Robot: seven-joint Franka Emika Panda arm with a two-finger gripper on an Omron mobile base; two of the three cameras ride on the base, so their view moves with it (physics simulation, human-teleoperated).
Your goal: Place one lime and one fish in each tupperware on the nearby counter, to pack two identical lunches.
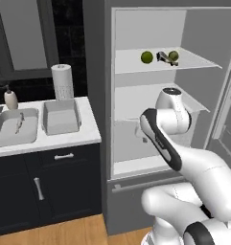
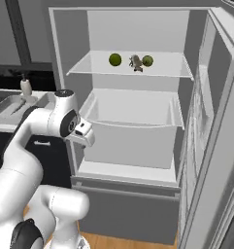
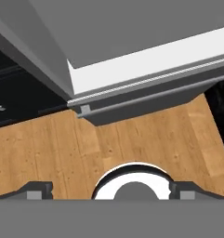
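On the fridge's upper shelf: two limes [image 1: 146,57] [image 1: 173,55] flank a fish [image 1: 163,57], unpicked.
Beside the sink: one tupperware [image 1: 61,117] waits open on the counter [image 1: 90,128].
Gripper [image 3: 111,191]: spread wide, empty, aimed at the floor, not yet reaching.

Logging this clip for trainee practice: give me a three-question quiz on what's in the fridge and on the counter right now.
1. How many limes lie on the fridge's top shelf?
2. True or false: the fish lies between the limes.
3. The tupperware on the counter stands: A) in the sink B) right of the sink C) in the fridge.

Key: 1) two; 2) true; 3) B.
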